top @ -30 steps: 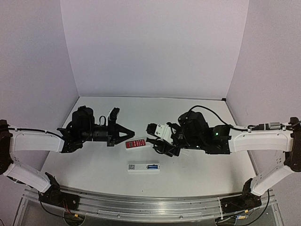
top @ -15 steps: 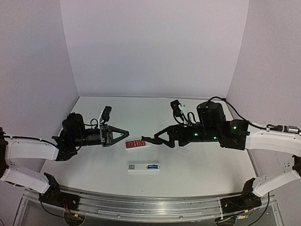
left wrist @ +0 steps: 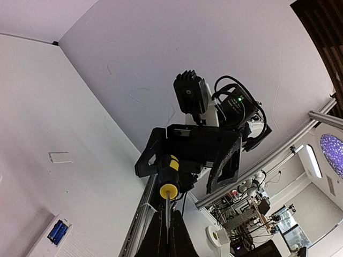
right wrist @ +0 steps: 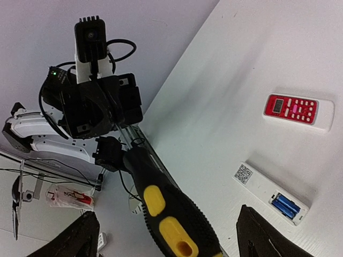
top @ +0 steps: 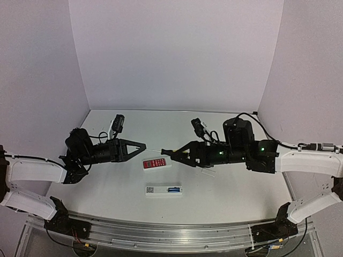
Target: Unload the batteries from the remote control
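The white remote control point(top: 161, 190) lies back up on the table near the front, QR sticker at its left, its compartment open with the blue batteries point(top: 173, 189) inside. It also shows in the right wrist view point(right wrist: 262, 187) with the batteries point(right wrist: 285, 206), and in the left wrist view point(left wrist: 45, 243) with the batteries point(left wrist: 57, 231). My left gripper point(top: 142, 145) point(left wrist: 167, 227) is shut on the shaft of the black-and-yellow screwdriver point(top: 153, 150) point(left wrist: 168, 176). My right gripper point(top: 174, 154) point(right wrist: 169, 230) is open, jaws wide on either side of the screwdriver's handle point(right wrist: 161, 214). Both hover above the table, behind the remote.
A red-faced remote point(top: 156, 163) point(right wrist: 298, 110) lies under the two grippers, behind the white remote. A small pale cover piece point(top: 208, 172) point(left wrist: 59, 157) lies on the table to the right. The metal rail point(top: 171, 235) runs along the table's near edge.
Both grippers have turned to point at each other and risen a little. The left arm drew back to the left. The screwdriver now spans between them. The remotes have not moved.
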You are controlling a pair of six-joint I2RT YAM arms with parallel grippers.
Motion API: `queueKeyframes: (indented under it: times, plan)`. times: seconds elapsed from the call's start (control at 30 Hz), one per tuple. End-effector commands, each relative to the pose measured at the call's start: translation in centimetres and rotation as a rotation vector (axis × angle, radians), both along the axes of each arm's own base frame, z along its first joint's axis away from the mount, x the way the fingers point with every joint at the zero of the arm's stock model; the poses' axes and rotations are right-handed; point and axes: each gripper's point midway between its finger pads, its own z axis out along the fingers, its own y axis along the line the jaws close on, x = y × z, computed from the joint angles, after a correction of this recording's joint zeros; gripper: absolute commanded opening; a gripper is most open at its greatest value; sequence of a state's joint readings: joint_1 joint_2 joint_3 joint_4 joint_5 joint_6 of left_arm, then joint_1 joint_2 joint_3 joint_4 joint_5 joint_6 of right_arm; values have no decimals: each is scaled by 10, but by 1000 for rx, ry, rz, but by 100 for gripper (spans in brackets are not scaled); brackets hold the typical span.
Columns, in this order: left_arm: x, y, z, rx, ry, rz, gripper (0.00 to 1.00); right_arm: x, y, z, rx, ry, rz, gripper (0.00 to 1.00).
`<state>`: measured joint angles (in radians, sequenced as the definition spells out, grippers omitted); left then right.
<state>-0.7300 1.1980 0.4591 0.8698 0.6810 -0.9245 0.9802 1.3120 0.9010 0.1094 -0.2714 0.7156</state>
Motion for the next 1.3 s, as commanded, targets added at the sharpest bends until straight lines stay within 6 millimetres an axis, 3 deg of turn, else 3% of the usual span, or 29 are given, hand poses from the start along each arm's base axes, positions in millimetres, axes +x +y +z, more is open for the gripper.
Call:
queueKeyframes:
  times: [0.0, 0.47, 1.03, 1.27]
  plan:
    - [-3, 1, 20, -52, -62, -17, 0, -1, 14, 33, 173, -12, 29, 83]
    - [3, 5, 18, -59, -50, 32, 0, -12, 21, 51, 287, 10, 100, 72]
    - [-5, 7, 13, -46, -16, 6, 0, -14, 35, 64, 368, 26, 156, 47]
    - [-6, 8, 14, -28, -28, 6, 0, -7, 35, 60, 372, 26, 120, 12]
